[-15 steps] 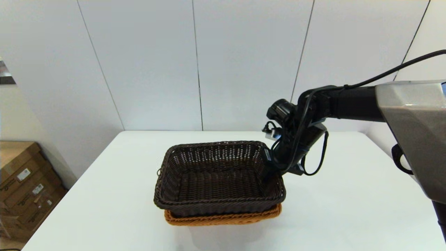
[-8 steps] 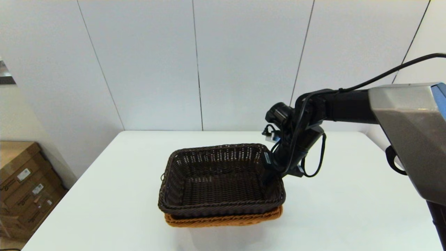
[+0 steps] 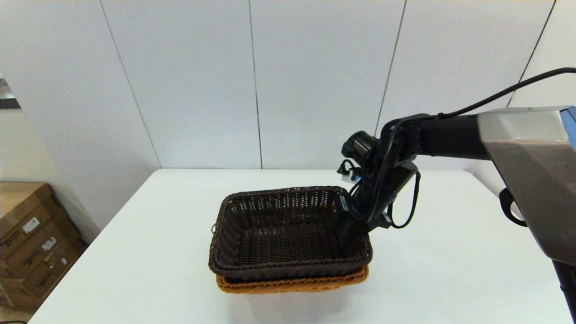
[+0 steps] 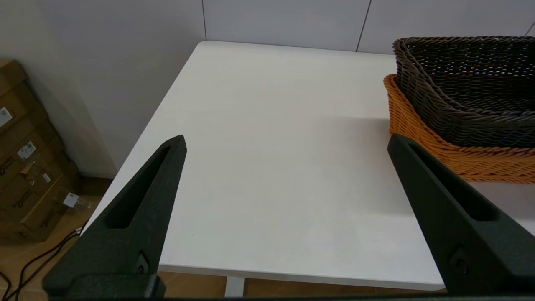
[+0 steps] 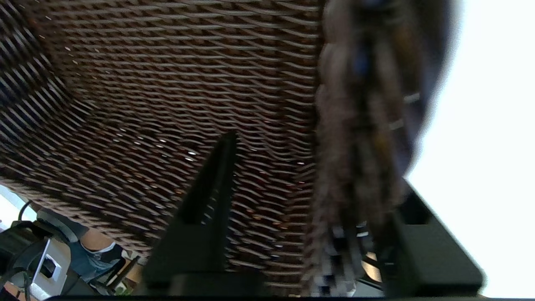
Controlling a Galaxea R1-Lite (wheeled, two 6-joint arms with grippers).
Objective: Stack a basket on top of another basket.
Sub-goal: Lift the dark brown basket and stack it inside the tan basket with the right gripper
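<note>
From my seat the right gripper [image 3: 350, 221] is down at the right side wall of the dark brown basket [image 3: 288, 234], its fingers open astride that wall: in the right wrist view one finger [image 5: 209, 196] lies against the inside weave and the other sits outside the blurred braided rim. The basket is nearly black, rectangular, with sloping sides woven loosely enough that light shows through the upper rows, and a tighter woven floor. It extends away from the gripper toward the robot's left and sits nested in the orange basket [image 3: 292, 284], whose braided orange-tan rim shows as a strip below the dark rim along the near edge. Through the left wrist camera I see the orange wall [image 4: 422, 138] under the dark one, both on the white table [image 3: 450, 270]. The left gripper [image 4: 286, 142] hangs off to that side, well apart from the baskets, fingers spread wide over bare tabletop. Cardboard boxes [image 3: 31, 238] stand on the floor beyond the table's left edge.
</note>
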